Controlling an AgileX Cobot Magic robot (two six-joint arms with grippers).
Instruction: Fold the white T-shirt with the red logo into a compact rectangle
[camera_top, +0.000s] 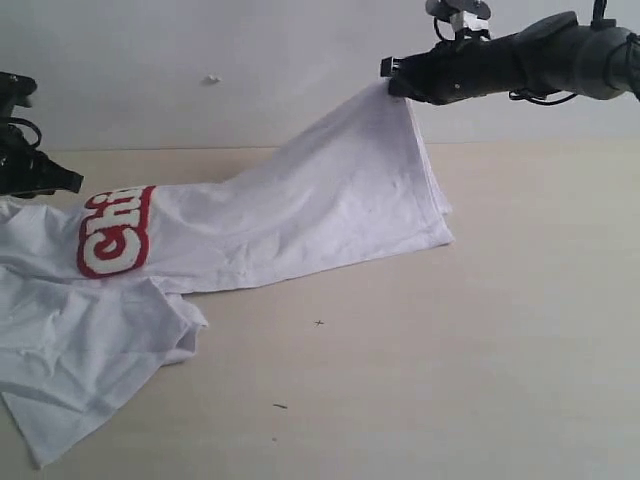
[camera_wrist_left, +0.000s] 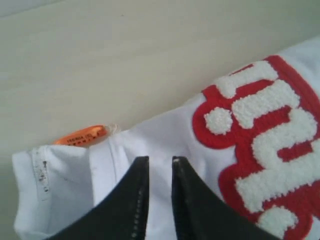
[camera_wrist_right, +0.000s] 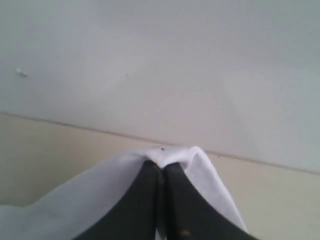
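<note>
Only the exterior view takes in most of the white T-shirt (camera_top: 300, 210). It lies on the tabletop (camera_top: 520, 330), and its long axis runs from the red logo (camera_top: 115, 232) out to a raised hem corner that points up and away from the logo. The right hand (camera_top: 393, 88) is clenched on that corner, well apart from the logo and above the tabletop. The cloth slopes from it down to the flat part beside the logo. A loose, crumpled part of the shirt lies on the near side of the logo. In this view only 3 letters, "Chi", show; a fold hides the rest.

The right wrist view adds the pinch itself: 2 black fingers (camera_wrist_right: 145, 200) pressed together with a tuck of white cloth at their tips.

Only the left wrist view shows the collar (camera_wrist_left: 65, 180) and the orange neck tag (camera_wrist_left: 82, 136), both near the logo's end, and the fuzzy white letters on red. The left hand (camera_wrist_left: 159, 161) sits between collar and logo. Its 2 fingers stand a narrow slit apart over the cloth, and they do not grasp it.
</note>
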